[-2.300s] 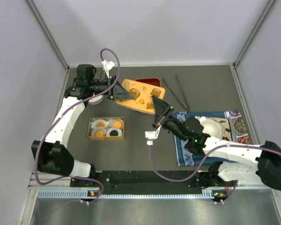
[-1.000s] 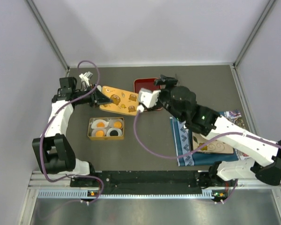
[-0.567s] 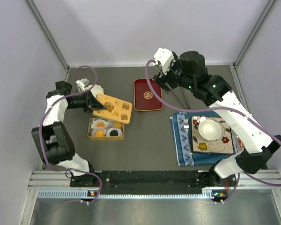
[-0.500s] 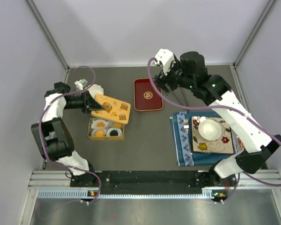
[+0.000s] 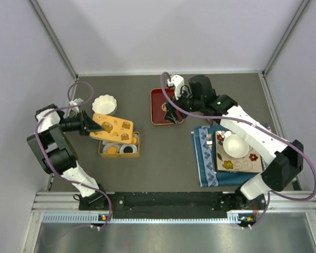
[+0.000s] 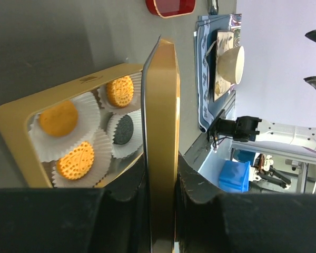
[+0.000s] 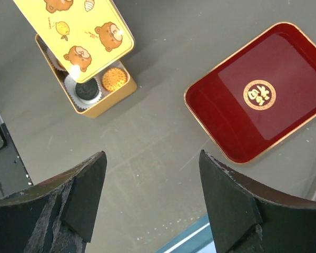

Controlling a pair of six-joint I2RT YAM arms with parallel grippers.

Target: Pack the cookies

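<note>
Dark grey surface (image 5: 163, 158), pale walls around it. Cookies (image 6: 76, 161) sit in paper cups (image 6: 97, 108) inside the tin (image 5: 119, 154): three orange and one black, all four in place. Left pincer (image 6: 160, 169) is pinching the lid (image 5: 113, 128) by one short end. The lid hangs tilted just over the tin's far half, its long axis near the tin's but skewed and offset far-left. Closing, I judge, needs it squared, then lowered; the left arm is nearer. Right pincer (image 7: 152, 158) is spread and empty, well apart far-right of the tin, over the tray (image 7: 255, 118).
</note>
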